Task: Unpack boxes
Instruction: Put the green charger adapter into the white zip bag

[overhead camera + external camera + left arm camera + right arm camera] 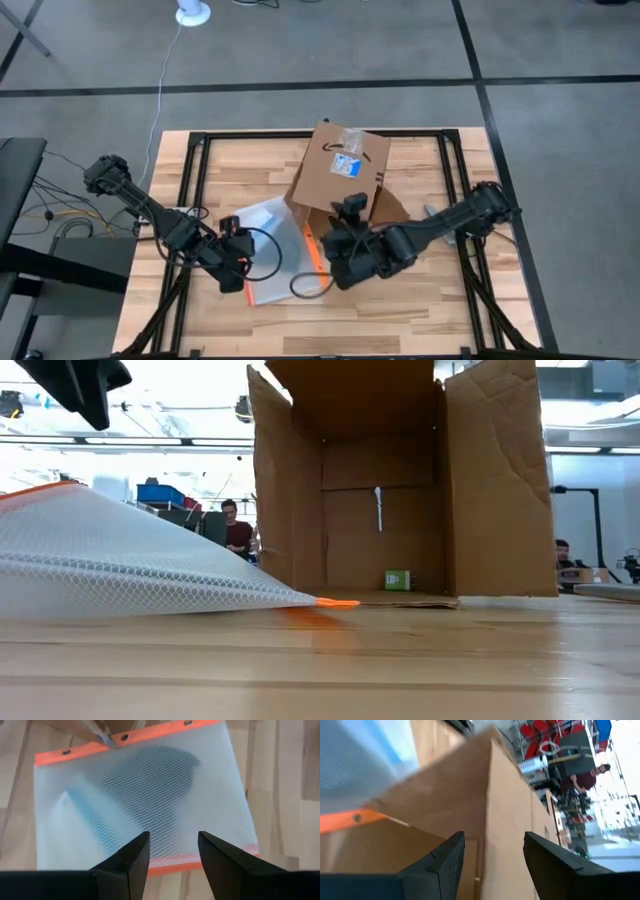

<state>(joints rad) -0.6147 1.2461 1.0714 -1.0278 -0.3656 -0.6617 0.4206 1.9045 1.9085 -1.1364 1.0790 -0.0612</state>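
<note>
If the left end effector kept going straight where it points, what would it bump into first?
Most likely the clear mesh pouch. The left end effector is open and points right at the pouch's middle, with nothing in between. The box lies beyond the pouch's orange edge, though depth is hard to judge.

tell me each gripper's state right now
Left gripper: open, empty, above the orange-edged clear mesh pouch.
Right gripper: open, empty, at the brown cardboard box.

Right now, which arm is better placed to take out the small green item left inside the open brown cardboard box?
Probably the right. The right gripper, open, is at the box mouth, near the green item. The left gripper hovers open over the mesh pouch.
</note>
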